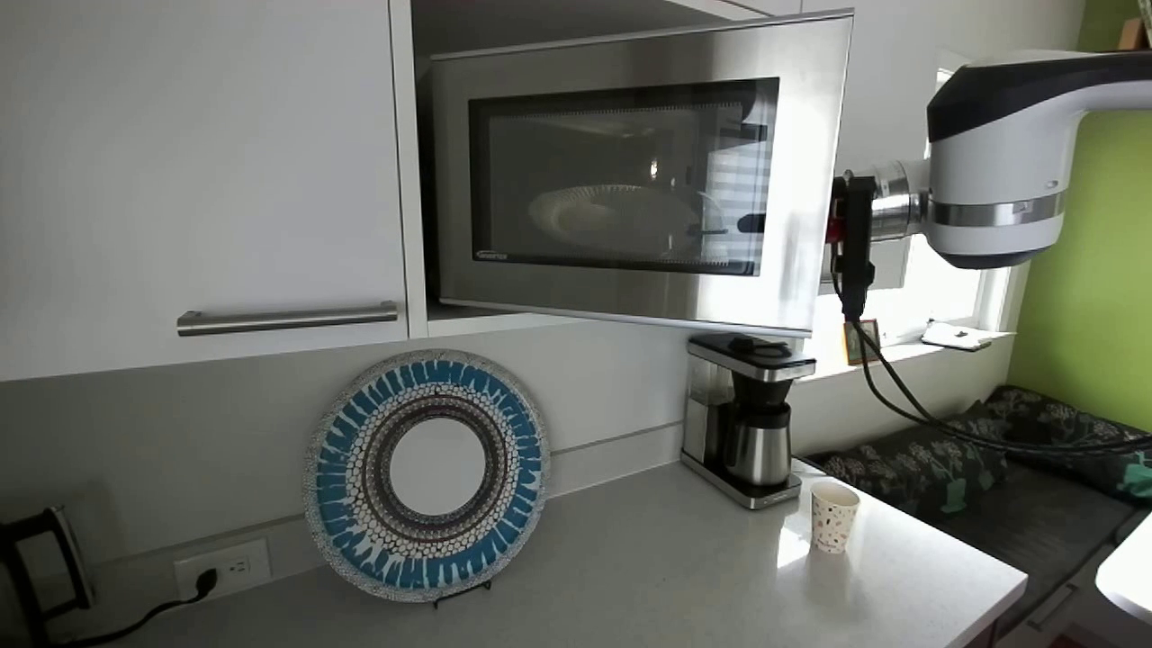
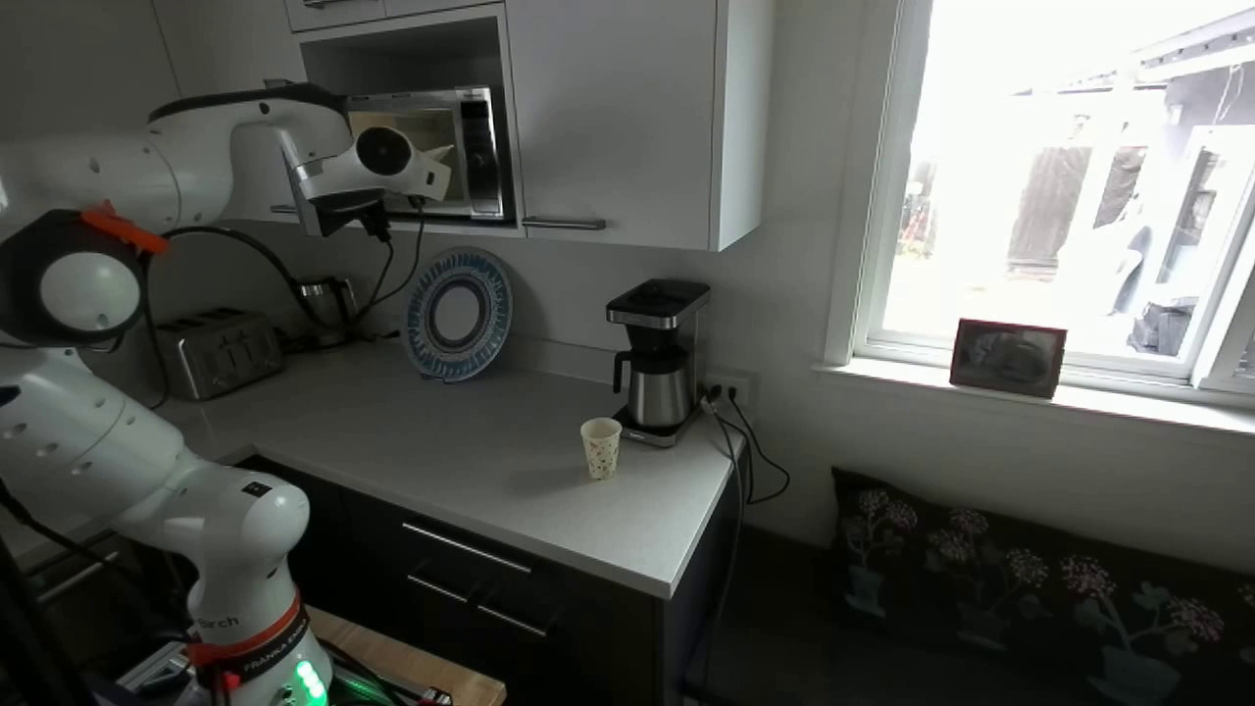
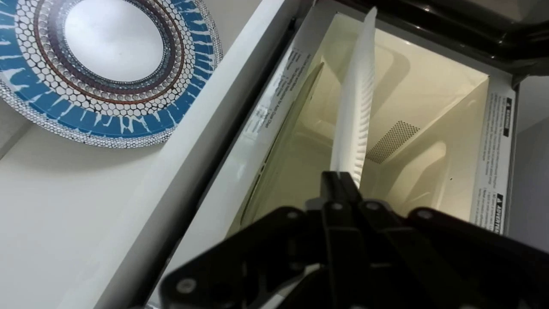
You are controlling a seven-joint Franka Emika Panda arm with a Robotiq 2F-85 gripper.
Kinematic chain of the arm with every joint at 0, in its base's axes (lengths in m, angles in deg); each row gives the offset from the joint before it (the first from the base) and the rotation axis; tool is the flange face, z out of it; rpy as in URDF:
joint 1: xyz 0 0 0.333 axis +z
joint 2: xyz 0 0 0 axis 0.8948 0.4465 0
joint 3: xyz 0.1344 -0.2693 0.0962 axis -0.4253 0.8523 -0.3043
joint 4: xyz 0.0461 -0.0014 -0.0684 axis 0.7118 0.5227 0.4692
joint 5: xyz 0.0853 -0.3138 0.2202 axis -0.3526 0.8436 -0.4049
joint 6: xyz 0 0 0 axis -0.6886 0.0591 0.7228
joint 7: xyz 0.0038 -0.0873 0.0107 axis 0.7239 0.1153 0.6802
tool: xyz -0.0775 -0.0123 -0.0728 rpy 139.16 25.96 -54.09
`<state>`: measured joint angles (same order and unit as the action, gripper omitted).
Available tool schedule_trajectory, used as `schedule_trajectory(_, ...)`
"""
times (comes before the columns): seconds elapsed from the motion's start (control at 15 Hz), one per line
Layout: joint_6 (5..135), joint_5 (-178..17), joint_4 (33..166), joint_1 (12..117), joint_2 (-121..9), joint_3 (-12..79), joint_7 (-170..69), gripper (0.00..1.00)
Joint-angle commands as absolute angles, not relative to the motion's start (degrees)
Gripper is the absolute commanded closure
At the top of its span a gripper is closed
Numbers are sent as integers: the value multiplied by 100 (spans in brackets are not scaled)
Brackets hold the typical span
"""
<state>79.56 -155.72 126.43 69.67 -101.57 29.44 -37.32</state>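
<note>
A white paper plate with a ridged rim [image 3: 354,98] is seen nearly edge-on in the wrist view. My gripper [image 3: 341,175] is shut on its near edge, the thin sheet pinched between the dark fingertips. Plate and gripper are at the mouth of the microwave [image 3: 497,141], whose cream inside lies beyond them. The microwave's steel door [image 1: 576,290] stands swung open in an exterior view. Through its glass the plate [image 1: 603,211] shows faintly, with part of the gripper beside it. The arm's wrist [image 2: 382,162] hides the fingers in an exterior view.
Below the microwave, a round blue-and-white patterned platter [image 1: 517,450] leans on the counter [image 1: 630,576]. A coffee maker [image 2: 659,378] and a speckled cup [image 2: 601,451] stand to its right. A toaster [image 2: 221,353] is at the left. Cables [image 1: 900,396] hang from the wrist.
</note>
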Motion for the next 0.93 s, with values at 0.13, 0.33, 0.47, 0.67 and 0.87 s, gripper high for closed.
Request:
schedule_trajectory(0.13, 7820, -15386, 12105, 6755, -9656, 2805, -4373, 100)
schedule_trajectory(0.33, 7726, -15283, 11913, 6725, -9442, 2768, -4696, 100)
schedule_trajectory(0.47, 7713, -15029, 11790, 6686, -9314, 2690, -4978, 100)
schedule_trajectory(0.67, 7689, -14478, 11572, 6661, -9157, 2576, -5422, 100)
schedule_trajectory(0.87, 7707, -14062, 11364, 6672, -9008, 2517, -5811, 100)
